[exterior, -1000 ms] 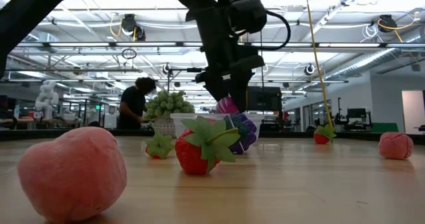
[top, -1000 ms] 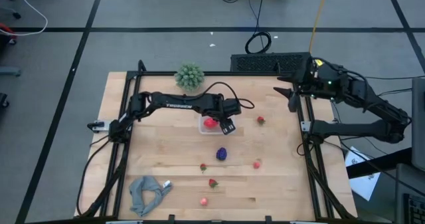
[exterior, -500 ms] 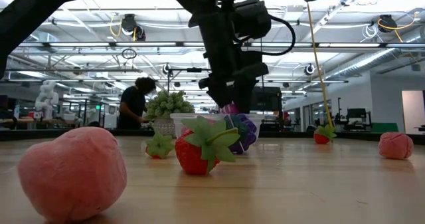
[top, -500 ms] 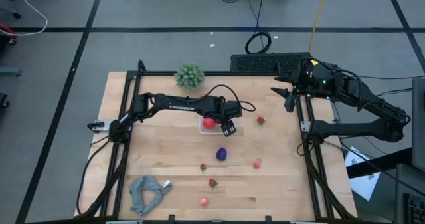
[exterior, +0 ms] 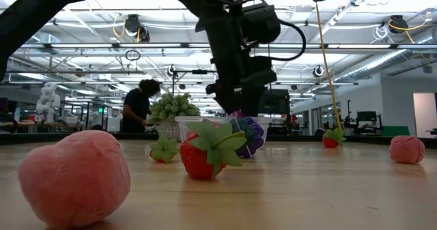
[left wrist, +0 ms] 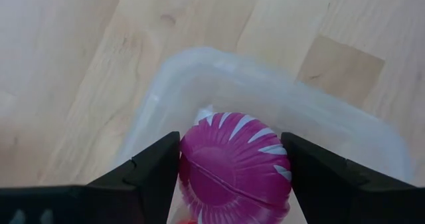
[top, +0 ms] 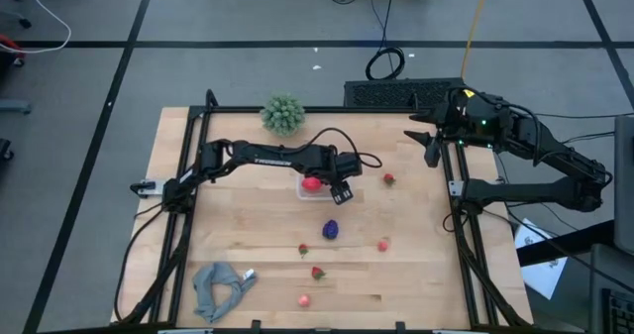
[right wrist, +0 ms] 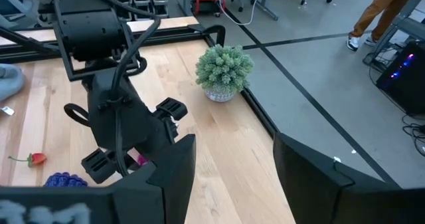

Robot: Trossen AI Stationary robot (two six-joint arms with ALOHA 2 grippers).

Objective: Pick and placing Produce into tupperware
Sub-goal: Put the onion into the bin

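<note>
My left gripper (top: 341, 189) hangs over the clear tupperware (top: 300, 191) at the table's middle, shut on a magenta produce piece with white stripes (left wrist: 232, 164). The piece shows just under the fingers in the low view (exterior: 236, 112). A red piece (top: 312, 183) lies inside the tupperware, which also shows in the left wrist view (left wrist: 219, 59). A dark purple piece (top: 330, 230) lies on the table nearer the front. My right gripper (top: 432, 148) waits open and empty above the table's far right corner. My left gripper pinches the magenta piece by two opposite sides (left wrist: 188, 163) between its two fingers. The fingers come from above, pointing down. The piece sits at the height of the tupperware's rim, over its inside. Whether it touches the bottom I cannot tell.
Small red and pink pieces lie scattered on the wood: (top: 389, 178), (top: 382, 245), (top: 303, 249), (top: 317, 272), (top: 303, 299). A green bushy ball (top: 282, 114) stands at the far edge. A grey cloth (top: 220, 286) lies at the near left.
My left gripper has gone down a little toward the tupperware with the magenta piece still held between its fingers.
</note>
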